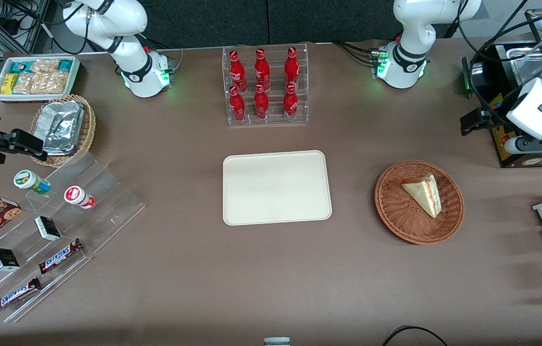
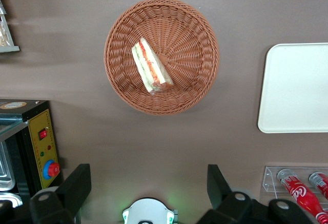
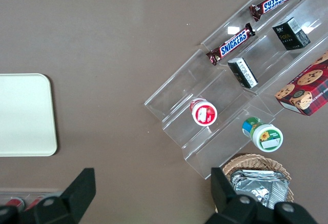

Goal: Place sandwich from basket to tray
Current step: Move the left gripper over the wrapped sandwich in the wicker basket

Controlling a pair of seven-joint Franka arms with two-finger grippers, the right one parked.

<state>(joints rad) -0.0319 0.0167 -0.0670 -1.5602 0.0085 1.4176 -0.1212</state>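
**Mia:** What is the biggest thing here?

**Ben:** The brown table point(image 1: 194, 288). Everything sits on it.

**Mia:** And next?

**Ben:** The tray point(image 1: 277, 187). It is flat and cream, in the middle of the table, with nothing on it. A clear rack of red bottles point(image 1: 265, 85) stands farther from the front camera than the tray.

**Mia:** Where is the basket?

**Ben:** The round brown basket point(image 1: 419, 202) sits beside the tray, toward the working arm's end of the table. They do not touch; bare table lies between them.

**Mia:** Is the sandwich in it?

**Ben:** Yes. The sandwich point(image 1: 424, 194) lies in the basket, near its middle. In the wrist view you can see its red, orange and green layers point(image 2: 151, 66).

**Mia:** Where is the gripper?

**Ben:** The gripper point(image 1: 473, 124) is up in the air near the black box point(image 1: 521, 103), well apart from the basket and farther from the front camera than it. From the wrist camera it looks down on the basket point(image 2: 161, 55).

**Mia:** Are its fingers point(image 2: 77, 185) closed?

**Ben:** No. They are spread wide apart, and nothing is between them.

**Mia:** Anything small?

**Ben:** Two Snickers bars point(image 1: 35, 274) lie on clear steps toward the parked arm's end of the table.
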